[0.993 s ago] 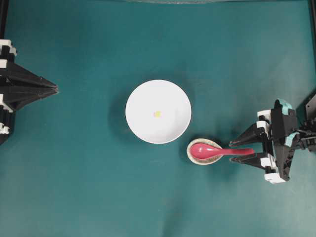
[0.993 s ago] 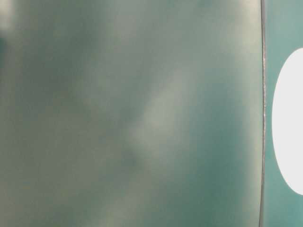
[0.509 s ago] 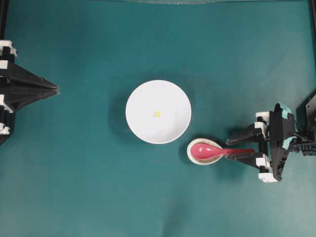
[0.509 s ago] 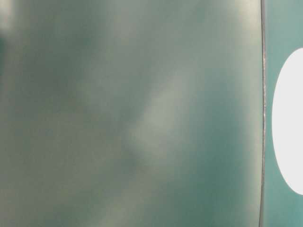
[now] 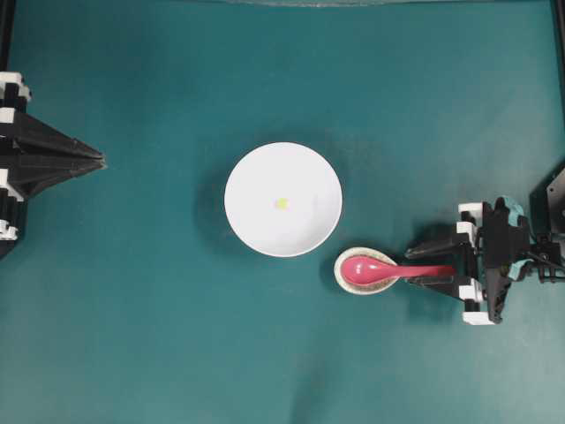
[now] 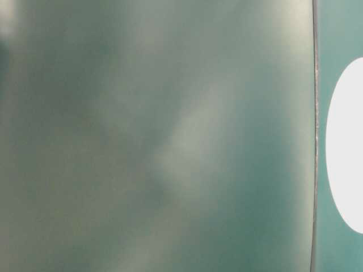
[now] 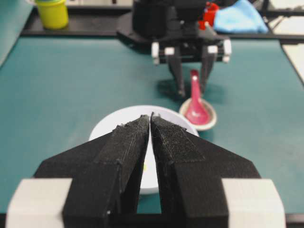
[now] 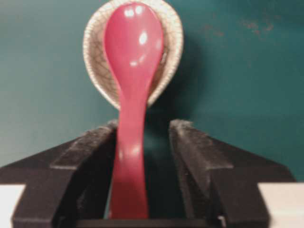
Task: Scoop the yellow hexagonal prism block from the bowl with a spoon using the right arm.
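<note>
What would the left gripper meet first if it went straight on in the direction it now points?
Probably the bowl: the left gripper, jaws shut, points at it across bare table. If it travels above the rim, it could pass over; height is unclear.

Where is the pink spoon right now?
In the overhead view, the pink spoon lies right of centre, its scoop in the small speckled dish beside the white bowl, its handle between the right gripper's open fingers.

Desk [image 5: 132, 336]: bowl [image 5: 305, 168] at centre, block [image 5: 282, 203] inside it. Small dish [image 5: 346, 280] just right-below the bowl, spoon [image 5: 380, 269] resting in it.
</note>
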